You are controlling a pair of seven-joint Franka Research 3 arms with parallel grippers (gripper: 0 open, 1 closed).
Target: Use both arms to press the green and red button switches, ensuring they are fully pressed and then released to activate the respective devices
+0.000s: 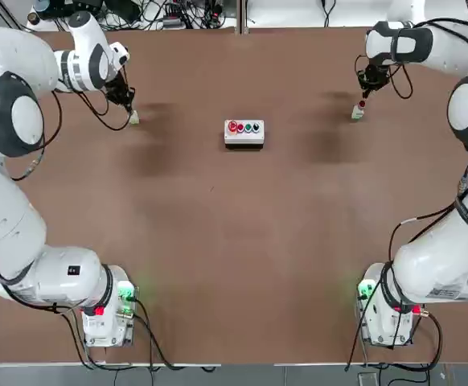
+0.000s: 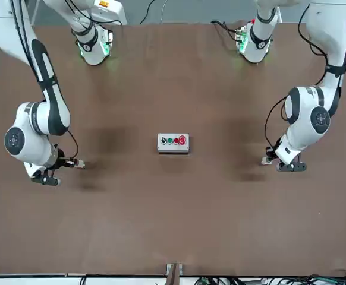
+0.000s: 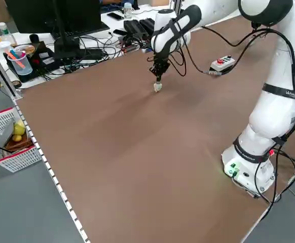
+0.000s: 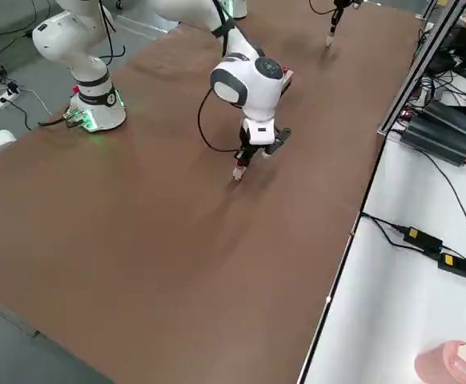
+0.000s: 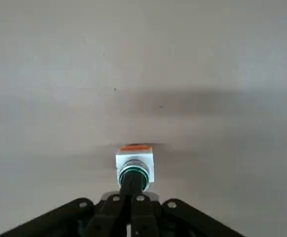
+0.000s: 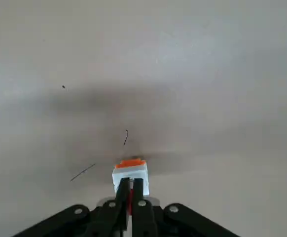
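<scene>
My left gripper (image 5: 131, 175) is at the green button switch (image 5: 135, 159), my right gripper (image 6: 132, 181) at the red button switch (image 6: 130, 173) — fingers narrowed, presumably for pressing.

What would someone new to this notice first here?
Probably the two big white robot arms, the left arm and right arm, reaching along opposite sides of the brown table. Between them sits a small white box with red and green buttons. Each gripper tip is at a tiny pale switch.
</scene>
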